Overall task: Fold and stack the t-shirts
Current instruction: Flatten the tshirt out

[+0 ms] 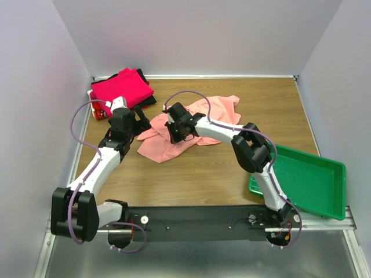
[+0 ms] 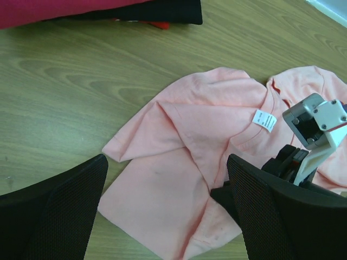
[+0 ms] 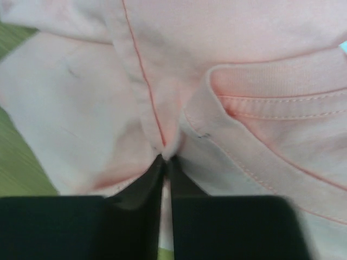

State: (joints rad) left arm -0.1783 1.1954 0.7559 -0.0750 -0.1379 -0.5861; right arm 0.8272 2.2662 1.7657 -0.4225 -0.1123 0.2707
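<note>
At the far left a folded stack [image 1: 123, 87] lies against the wall, magenta on top with black and red edges under it. The left gripper [image 2: 167, 160] hangs spread wide above the crumpled salmon-pink t-shirt [image 2: 217, 108] mid-table. Its small white neck label [image 2: 264, 120] carries print too fine to read. The right gripper [image 3: 165, 162] pinches a fold of the soft knit, seemingly beside the ribbed collar [image 3: 271, 103]. At right sits a smooth green plastic tray [image 1: 301, 179], one corner hidden by the arm
</note>
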